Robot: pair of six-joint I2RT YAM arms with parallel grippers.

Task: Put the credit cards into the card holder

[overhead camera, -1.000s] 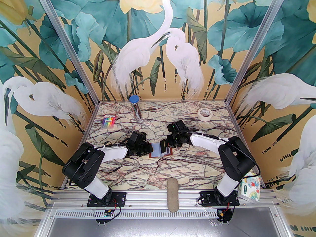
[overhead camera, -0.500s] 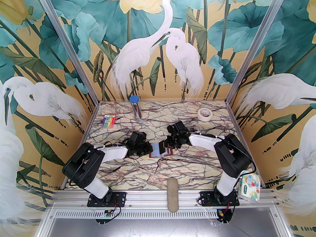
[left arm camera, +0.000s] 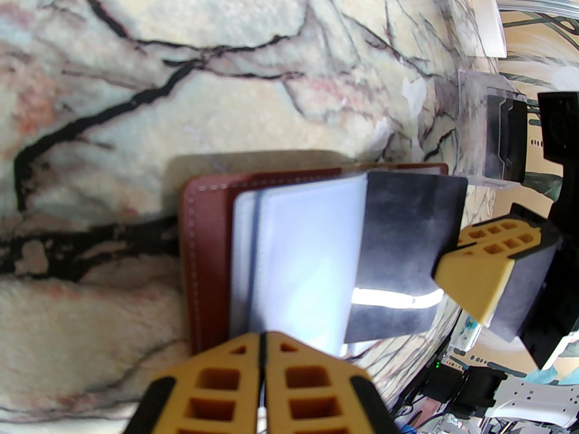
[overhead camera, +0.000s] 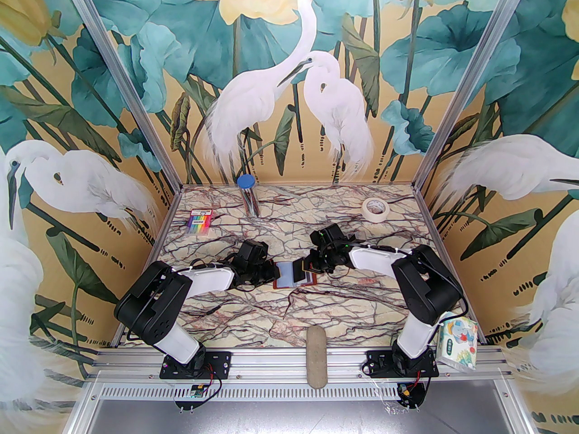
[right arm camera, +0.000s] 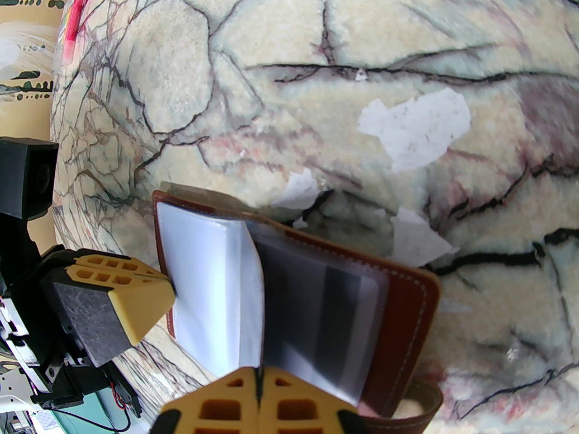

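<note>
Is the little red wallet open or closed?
Open. The card holder lies spread out, its clear sleeves showing inside.

I've got the card holder (overhead camera: 295, 280) lying open mid-table (overhead camera: 362, 305), between my two grippers. At its left edge sits the left gripper (overhead camera: 273, 273), tips touching the sleeves. Just behind its right half is the right gripper (overhead camera: 308, 268), pinching a credit card (overhead camera: 298, 268) that stands tilted over the holder, one edge meeting the sleeves. I see the pen pack (overhead camera: 199, 222) far left, well apart from all that. There's a capped tube (overhead camera: 249, 197) at the back edge, left of centre, and a tape roll (overhead camera: 376, 208) back right. The tissue pack (overhead camera: 457, 339) is in the near right corner, beside the right arm's base. An oblong pad (overhead camera: 316, 355) lies across the front rail, centre, between both bases.
</note>
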